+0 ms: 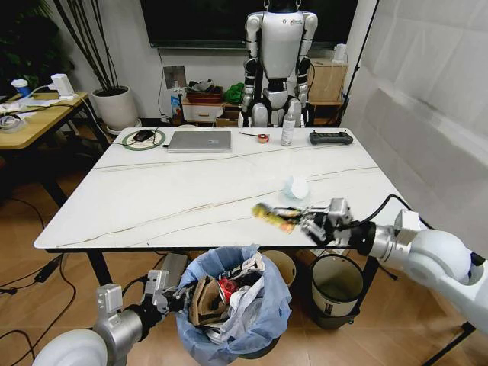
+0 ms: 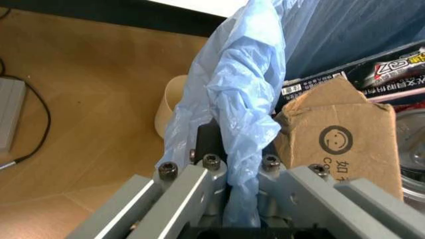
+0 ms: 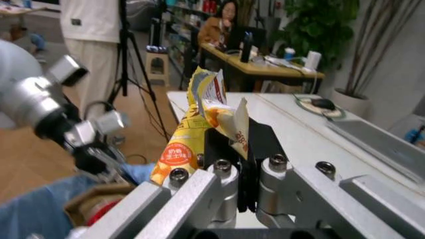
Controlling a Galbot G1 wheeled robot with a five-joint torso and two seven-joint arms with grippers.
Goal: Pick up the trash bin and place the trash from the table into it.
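Holding one yellow-orange snack wrapper (image 1: pixel 276 216) clamped over the tabletop's front edge: right gripper (image 1: pixel 311 226) | left gripper (image 1: pixel 177 293) pinches the blue-bagged trash bin (image 1: pixel 263 324) by its liner rim below that edge | bin holds one torn cardboard box (image 1: pixel 206 301) | one crumpled white tissue (image 1: pixel 296 187) lies on the table (image 1: pixel 152 198) right of its centre
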